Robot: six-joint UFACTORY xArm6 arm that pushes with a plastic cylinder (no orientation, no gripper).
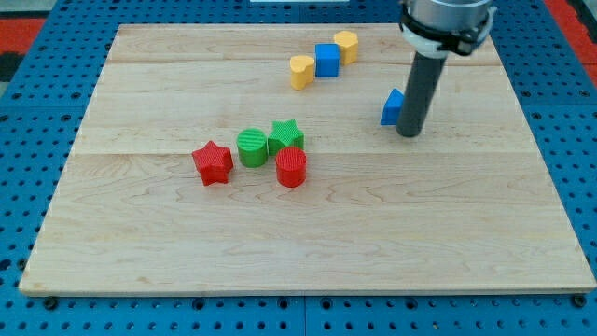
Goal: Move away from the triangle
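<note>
While my tip (409, 133) rests just beside the blue triangle (392, 108), toward the view's right of it and apparently touching, bare wooden board (448, 233) spreads toward the view's bottom and right edges. I have no jaws, only a smooth dark rod. Ribbed plastic blocks cluster mid-board: red star (213, 162), green cylinder (252, 147), green star (285, 135), red cylinder (291, 168).

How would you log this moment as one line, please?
task: leave triangle | my tip: touching blue triangle's right side | other blocks: apart, up-left and left | status: not yet clear
</note>
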